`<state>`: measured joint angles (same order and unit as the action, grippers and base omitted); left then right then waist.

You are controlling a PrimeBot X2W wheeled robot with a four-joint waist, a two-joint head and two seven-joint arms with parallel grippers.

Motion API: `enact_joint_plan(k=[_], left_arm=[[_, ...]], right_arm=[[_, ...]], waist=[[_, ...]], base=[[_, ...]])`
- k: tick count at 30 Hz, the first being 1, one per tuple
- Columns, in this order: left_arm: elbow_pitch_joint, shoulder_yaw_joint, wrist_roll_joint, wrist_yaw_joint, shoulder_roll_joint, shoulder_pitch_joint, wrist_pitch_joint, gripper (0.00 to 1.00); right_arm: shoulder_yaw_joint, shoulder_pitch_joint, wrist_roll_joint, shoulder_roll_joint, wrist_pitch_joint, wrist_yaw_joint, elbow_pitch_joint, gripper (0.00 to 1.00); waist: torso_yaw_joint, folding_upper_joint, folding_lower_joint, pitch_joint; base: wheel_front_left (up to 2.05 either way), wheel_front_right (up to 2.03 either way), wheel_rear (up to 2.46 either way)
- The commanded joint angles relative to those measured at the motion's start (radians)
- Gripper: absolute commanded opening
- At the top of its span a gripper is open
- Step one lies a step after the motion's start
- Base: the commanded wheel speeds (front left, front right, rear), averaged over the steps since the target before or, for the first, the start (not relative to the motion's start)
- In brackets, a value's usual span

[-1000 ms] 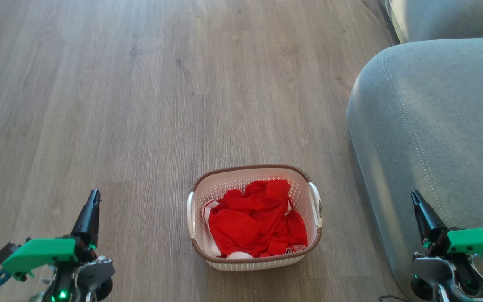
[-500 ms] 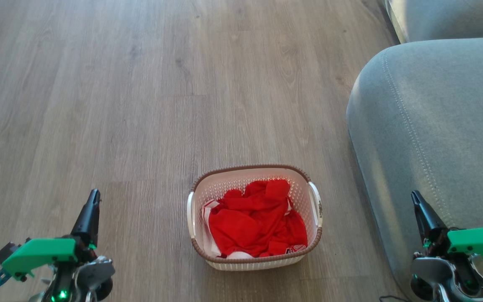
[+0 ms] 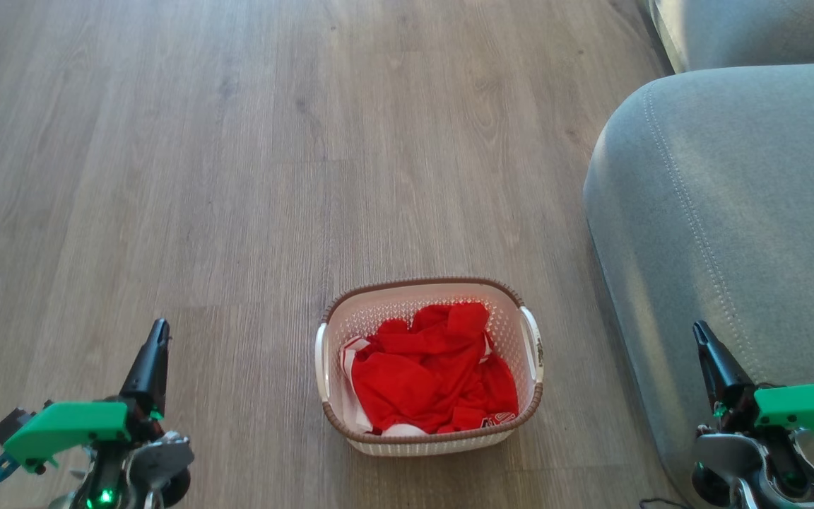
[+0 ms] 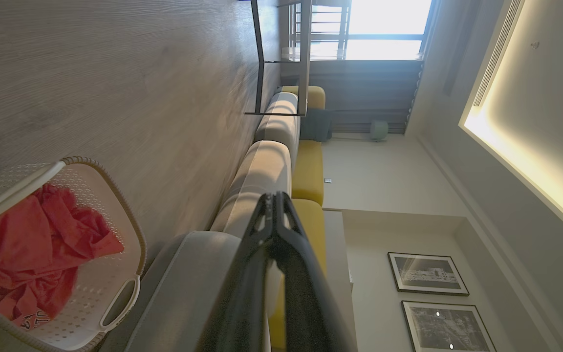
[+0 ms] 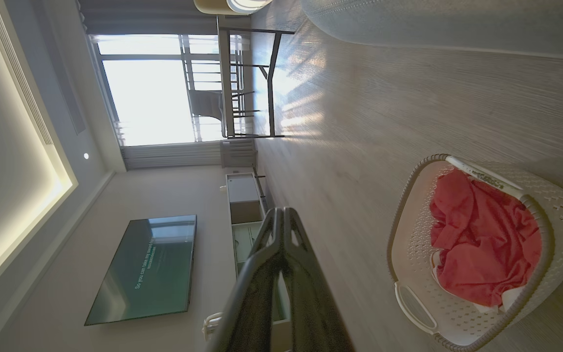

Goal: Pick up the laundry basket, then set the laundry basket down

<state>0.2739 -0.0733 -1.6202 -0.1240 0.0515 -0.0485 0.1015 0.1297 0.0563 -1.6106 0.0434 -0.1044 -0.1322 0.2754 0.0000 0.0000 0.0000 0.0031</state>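
Laundry basket [image 3: 442,445] on wood floor [image 3: 237,177], near grey sofa [image 3: 732,212], well apart from both grippers. Red garment [image 3: 428,375] inside; its white lettering is unreadable. Handle label [image 3: 538,350] illegible. Left gripper [image 3: 159,325]: fingers pressed together, empty. Right gripper [image 3: 698,329]: same. Wall TV [image 5: 147,269] caption begins "So you can take", rest blurred.

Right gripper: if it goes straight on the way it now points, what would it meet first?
Nothing close, I think. In the right wrist view the right gripper points over bare floor, to one side of the laundry basket, toward a low cabinet far across the room. Depth is hard to judge.
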Motion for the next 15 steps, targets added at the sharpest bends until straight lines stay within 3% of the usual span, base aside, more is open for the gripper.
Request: enact_joint_plan(k=[1,15], left_arm=[[-0.029,-0.033,0.006,-0.007,0.004,-0.059,0.006,0.0],[-0.029,-0.035,0.007,-0.007,0.003,-0.059,0.007,0.0]], right_arm=[[-0.017,0.052,0.001,0.008,-0.008,0.002,-0.031,0.0],[-0.016,0.052,0.002,0.008,-0.009,0.002,-0.031,0.0]], waist=[[0.0,0.0,0.0,0.0],[0.0,0.0,0.0,0.0]], base=[[0.0,0.0,0.0],[0.0,0.0,0.0]])
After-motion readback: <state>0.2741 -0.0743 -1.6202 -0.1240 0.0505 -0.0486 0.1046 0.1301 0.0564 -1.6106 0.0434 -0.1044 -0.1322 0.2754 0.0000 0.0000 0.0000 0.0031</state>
